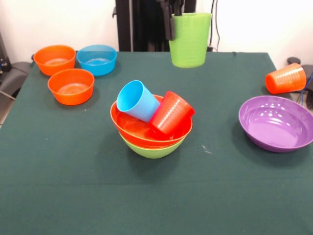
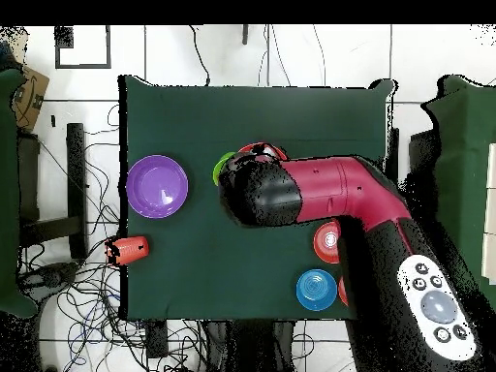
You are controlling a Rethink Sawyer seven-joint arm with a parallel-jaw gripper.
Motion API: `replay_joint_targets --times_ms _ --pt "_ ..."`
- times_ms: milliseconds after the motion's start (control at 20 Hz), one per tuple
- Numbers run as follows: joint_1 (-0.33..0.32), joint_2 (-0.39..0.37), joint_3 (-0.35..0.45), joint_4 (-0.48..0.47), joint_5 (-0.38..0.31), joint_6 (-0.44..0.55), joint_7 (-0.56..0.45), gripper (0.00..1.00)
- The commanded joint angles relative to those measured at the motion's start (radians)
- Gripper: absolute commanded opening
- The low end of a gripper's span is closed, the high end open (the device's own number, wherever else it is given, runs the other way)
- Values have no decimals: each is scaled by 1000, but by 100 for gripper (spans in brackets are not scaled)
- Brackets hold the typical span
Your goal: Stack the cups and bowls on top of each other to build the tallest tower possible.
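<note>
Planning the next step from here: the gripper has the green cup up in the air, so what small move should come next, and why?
Probably carry the lime green cup, held by the gripper, toward the tower without lowering yet. The light blue cup and red cup lie tilted inside the orange-red bowl, so there is no level top to set it on.

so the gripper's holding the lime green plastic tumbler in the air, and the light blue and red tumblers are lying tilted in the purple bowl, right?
Not quite. In the front view the light blue tumbler and red tumbler lie tilted in the large orange-red bowl, nested in the lime green bowl. The purple bowl is empty. The gripper does hold the lime green plastic tumbler aloft.
</note>
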Motion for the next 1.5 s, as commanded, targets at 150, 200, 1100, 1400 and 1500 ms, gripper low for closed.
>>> replay_joint_targets --times_ms 150,200,1100,1400,1500 --pt "-17 83 51 -80 -141 87 -195 0" --pt "-19 81 53 -79 -146 87 -193 0" --pt "-28 105 67 -114 -200 57 -161 0" --pt "-10 136 52 -140 -229 18 -129 0" --pt "-9 137 53 -146 -231 17 -123 0"
